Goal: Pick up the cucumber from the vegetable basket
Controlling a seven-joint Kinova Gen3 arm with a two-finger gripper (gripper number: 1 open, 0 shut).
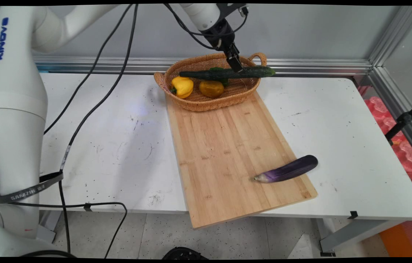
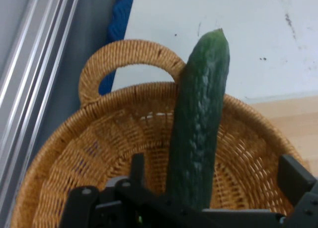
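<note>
Cucumber lying across the basket

Gripper point(image 1: 237, 67) is open with a long dark green cucumber point(image 1: 228, 73) between its two fingers, near the right part of the vegetable as the main view shows it. The cucumber is lying almost level across a woven wicker basket point(image 1: 195, 103), and its right end is reaching out past the basket's rim close to the right handle. In the hand view the cucumber point(image 2: 198, 133) is rising from between the fingers, and its tip is passing over the basket's handle point(image 2: 130, 54) and the white surface behind. I cannot tell whether the cucumber is touching the rim or lying just above it.

Inside the basket a yellow bell pepper point(image 1: 182, 87) is sitting at the left, and a darker yellow-orange pepper point(image 1: 211, 88) is sitting just beside it. The basket is standing at the far end of a wooden cutting board point(image 1: 228, 153) on the surface point(image 1: 118, 146). A purple eggplant point(image 1: 287, 170) is lying near the board's right front corner, partly over the edge, well apart from the basket.
</note>
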